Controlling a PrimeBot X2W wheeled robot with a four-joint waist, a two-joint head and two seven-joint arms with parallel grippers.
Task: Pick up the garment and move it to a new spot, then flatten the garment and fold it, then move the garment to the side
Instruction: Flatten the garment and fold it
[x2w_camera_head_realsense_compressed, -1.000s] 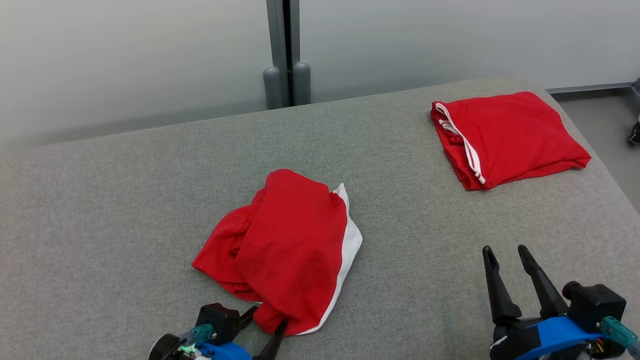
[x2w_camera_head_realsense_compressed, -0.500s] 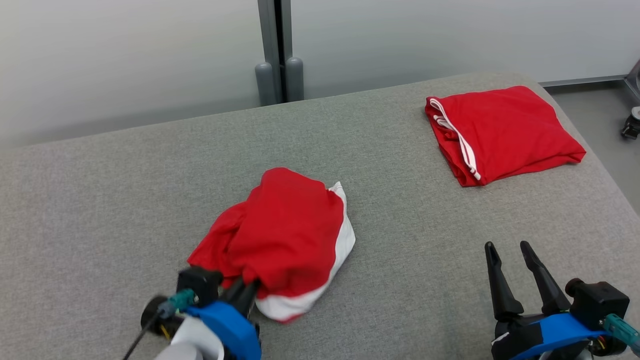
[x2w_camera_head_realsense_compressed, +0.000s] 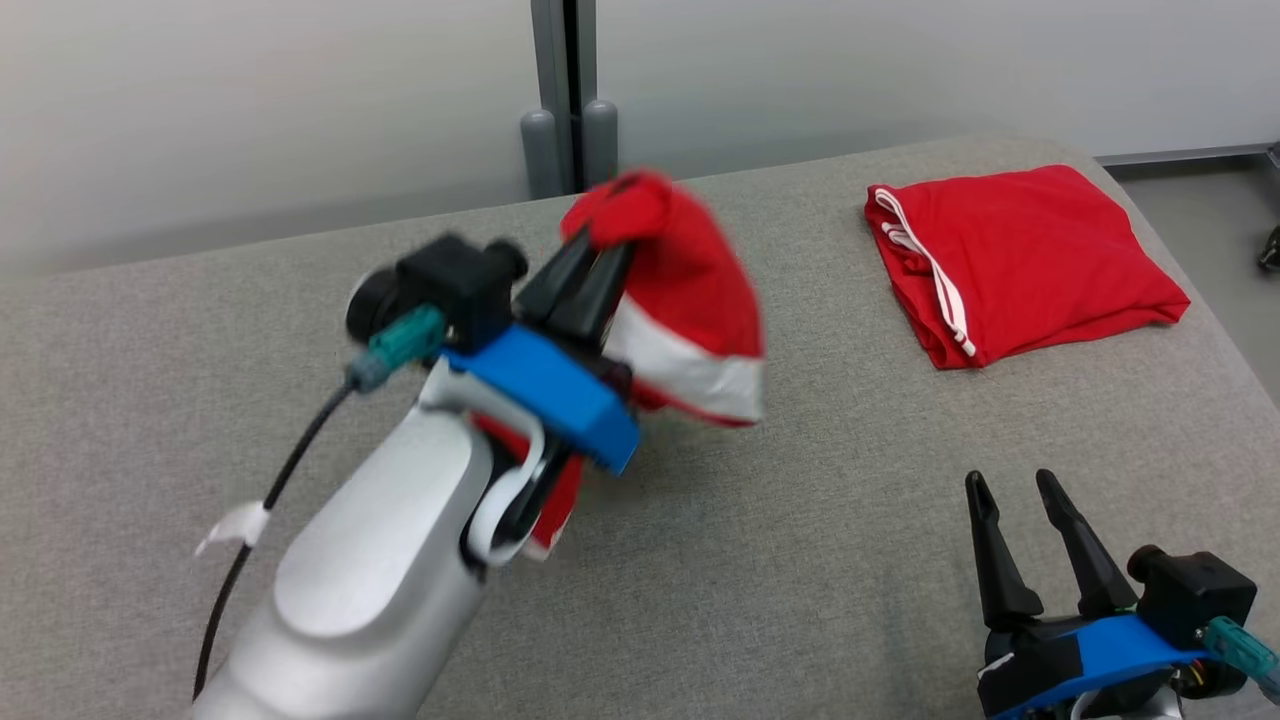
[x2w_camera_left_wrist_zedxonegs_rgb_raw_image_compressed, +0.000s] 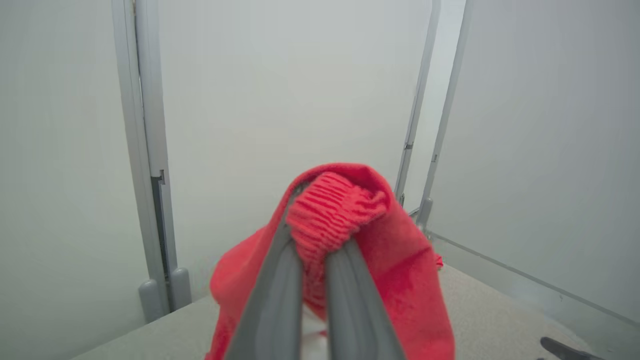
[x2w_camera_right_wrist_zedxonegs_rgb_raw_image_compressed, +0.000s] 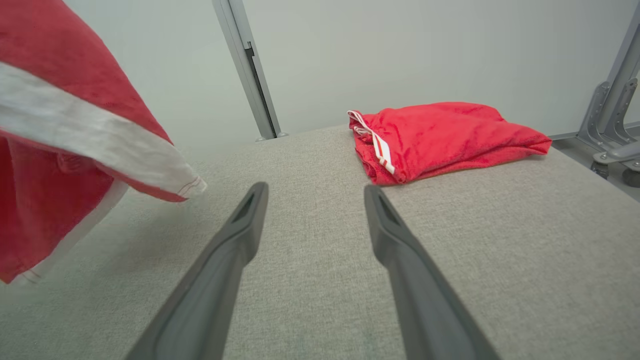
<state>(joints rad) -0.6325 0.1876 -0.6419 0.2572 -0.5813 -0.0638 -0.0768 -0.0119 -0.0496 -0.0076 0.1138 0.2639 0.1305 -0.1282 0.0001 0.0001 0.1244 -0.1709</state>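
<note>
The garment (x2w_camera_head_realsense_compressed: 690, 300) is red with a white band and hangs in the air above the grey padded table (x2w_camera_head_realsense_compressed: 850, 520), lifted off it. My left gripper (x2w_camera_head_realsense_compressed: 605, 250) is shut on the garment's ribbed red hem (x2w_camera_left_wrist_zedxonegs_rgb_raw_image_compressed: 327, 215), which bunches between the two fingers (x2w_camera_left_wrist_zedxonegs_rgb_raw_image_compressed: 280, 280). In the right wrist view the garment (x2w_camera_right_wrist_zedxonegs_rgb_raw_image_compressed: 65, 130) droops at the left, its white band (x2w_camera_right_wrist_zedxonegs_rgb_raw_image_compressed: 100, 145) showing. My right gripper (x2w_camera_head_realsense_compressed: 1010, 495) stands open near the table's front right, low over the surface, with nothing between its fingers (x2w_camera_right_wrist_zedxonegs_rgb_raw_image_compressed: 240, 225).
A second red garment (x2w_camera_head_realsense_compressed: 1010, 265) with white stripes lies folded at the table's back right (x2w_camera_right_wrist_zedxonegs_rgb_raw_image_compressed: 440, 135). A pale wall with a grey post (x2w_camera_head_realsense_compressed: 565, 100) runs behind the table. Grey floor (x2w_camera_head_realsense_compressed: 1210, 230) and a wheeled frame (x2w_camera_right_wrist_zedxonegs_rgb_raw_image_compressed: 612, 125) lie past the right edge.
My left gripper shut on the garment's hem at the front and has lifted it up and away from the table. The right gripper has stayed where it was, open.
</note>
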